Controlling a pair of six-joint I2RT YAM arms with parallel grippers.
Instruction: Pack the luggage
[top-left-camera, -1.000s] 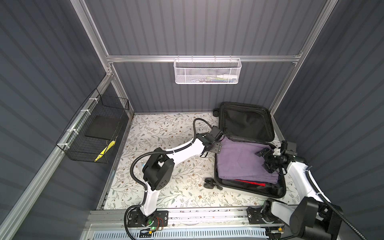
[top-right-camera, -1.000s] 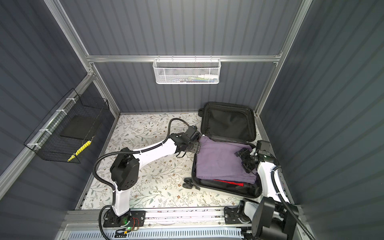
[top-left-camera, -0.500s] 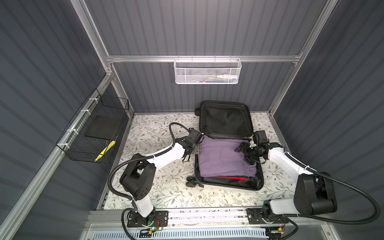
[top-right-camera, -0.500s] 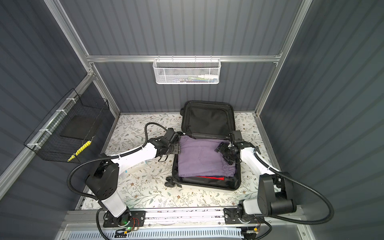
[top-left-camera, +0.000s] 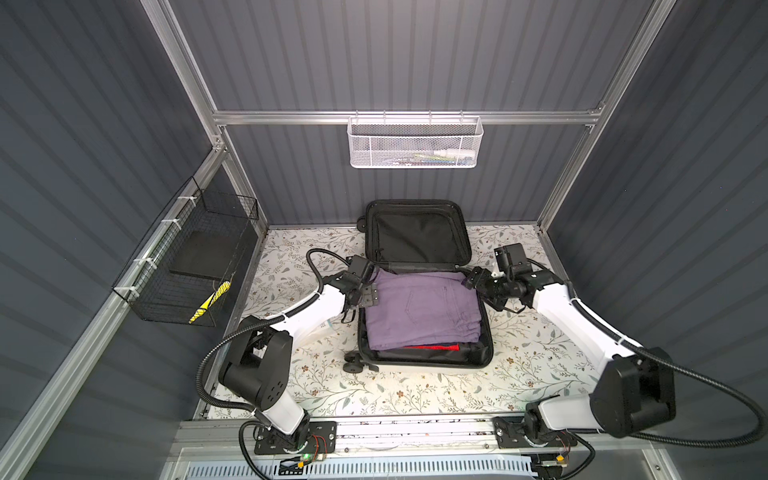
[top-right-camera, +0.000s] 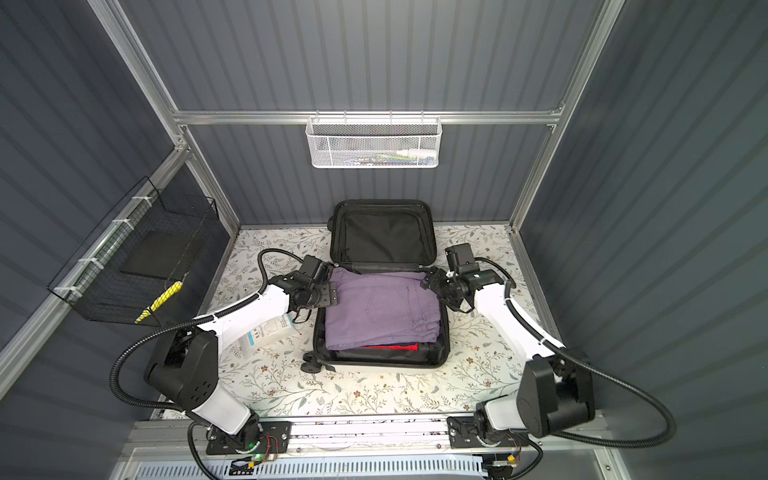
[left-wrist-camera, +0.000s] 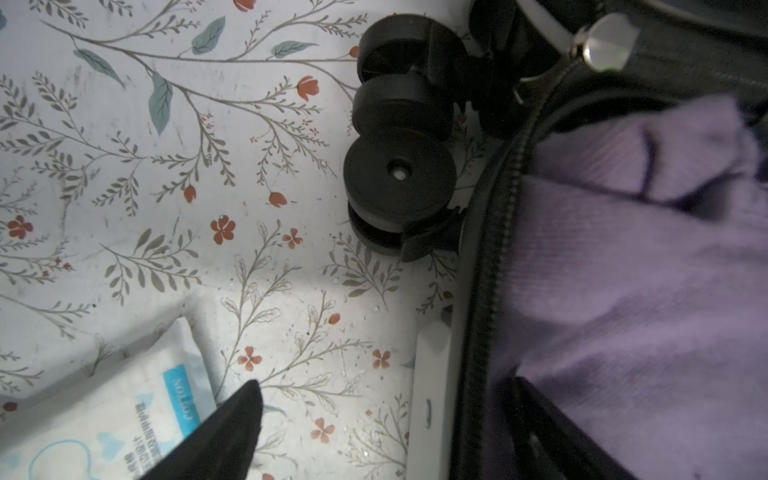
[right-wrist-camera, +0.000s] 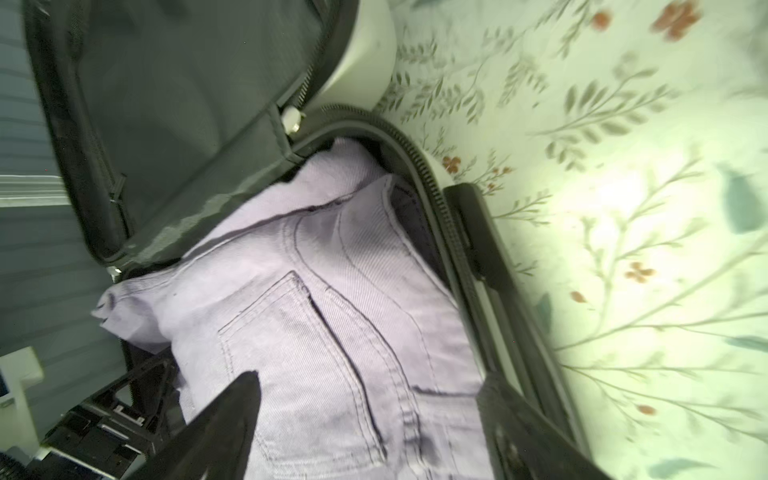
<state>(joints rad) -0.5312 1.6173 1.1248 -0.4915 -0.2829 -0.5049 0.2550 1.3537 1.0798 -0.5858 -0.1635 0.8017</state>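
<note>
The luggage (top-left-camera: 424, 363) lies open, its raised lid (top-left-camera: 417, 237) walling off the far side; purple trousers (top-left-camera: 419, 307) fill the lower half nearly to the rim. The left gripper (top-left-camera: 366, 297) and right gripper (top-left-camera: 481, 291) crowd the 2 hinge corners. A white packet (top-right-camera: 268, 331) lies left of it; the tabletop (top-left-camera: 540, 357) on the near and right sides is open.

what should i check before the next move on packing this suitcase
1. Luggage lid standing open: ok.
2. Purple jeans lying fully within the rim: cannot tell at the hinge-side corners.
3. Left gripper jaws open, astride the left wall: ok.
4. Right gripper jaws wide over the right wall and jeans edge, nothing clamped: ok.
5. White cotton packet packed: not ok, it lies on the tablecloth outside the luggage.
</note>
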